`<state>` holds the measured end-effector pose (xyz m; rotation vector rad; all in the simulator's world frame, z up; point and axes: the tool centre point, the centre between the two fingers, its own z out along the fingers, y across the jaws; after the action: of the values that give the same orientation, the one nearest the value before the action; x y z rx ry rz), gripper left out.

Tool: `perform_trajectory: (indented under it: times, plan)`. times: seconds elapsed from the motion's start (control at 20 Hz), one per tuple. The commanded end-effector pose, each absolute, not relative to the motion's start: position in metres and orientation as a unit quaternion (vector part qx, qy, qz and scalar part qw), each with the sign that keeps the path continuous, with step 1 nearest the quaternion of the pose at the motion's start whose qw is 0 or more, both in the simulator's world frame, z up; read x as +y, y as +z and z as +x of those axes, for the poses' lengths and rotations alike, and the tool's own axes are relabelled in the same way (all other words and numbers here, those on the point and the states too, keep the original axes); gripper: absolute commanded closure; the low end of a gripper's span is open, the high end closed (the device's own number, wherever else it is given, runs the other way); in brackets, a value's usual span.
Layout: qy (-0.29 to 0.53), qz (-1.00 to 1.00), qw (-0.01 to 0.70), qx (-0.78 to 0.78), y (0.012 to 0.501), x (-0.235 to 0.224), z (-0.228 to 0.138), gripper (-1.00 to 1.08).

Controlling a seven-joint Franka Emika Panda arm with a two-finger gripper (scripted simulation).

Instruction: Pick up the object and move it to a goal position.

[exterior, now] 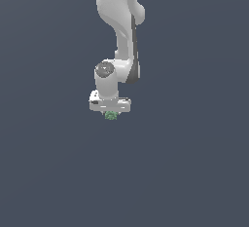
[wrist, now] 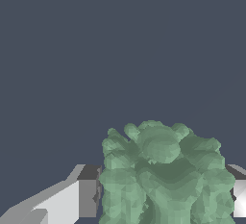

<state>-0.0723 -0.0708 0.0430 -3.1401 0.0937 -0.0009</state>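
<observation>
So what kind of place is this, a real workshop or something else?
Likely a bare simulated test scene: flat blue-grey background, a smooth white arm whose gripper pinches a lumpy green object, and no furniture.

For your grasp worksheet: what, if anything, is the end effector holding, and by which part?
The end effector holds the lumpy pale-green object, one finger on each opposite side.

lumpy pale-green object point(wrist: 163, 177), between gripper point(exterior: 111, 111) fingers

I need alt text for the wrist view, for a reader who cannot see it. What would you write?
A lumpy pale-green object with darker green patches fills the lower middle of the wrist view, sitting between the two fingers of the white gripper. Behind it there is only a plain dark blue-grey background.
</observation>
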Motion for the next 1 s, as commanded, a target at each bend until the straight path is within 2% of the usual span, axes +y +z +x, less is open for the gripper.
perform_trajectory:
  times: [0.0, 0.4, 0.95]
  plan:
    - [0.0, -1.0, 0.0, 0.03, 0.044, -0.07, -0.07, 1.08]
    - [0.0, -1.0, 0.0, 0.03, 0.06, -0.06, -0.046, 1.08]
    - [0.0, -1.0, 0.0, 0.03, 0.098, -0.035, 0.015, 1.08]
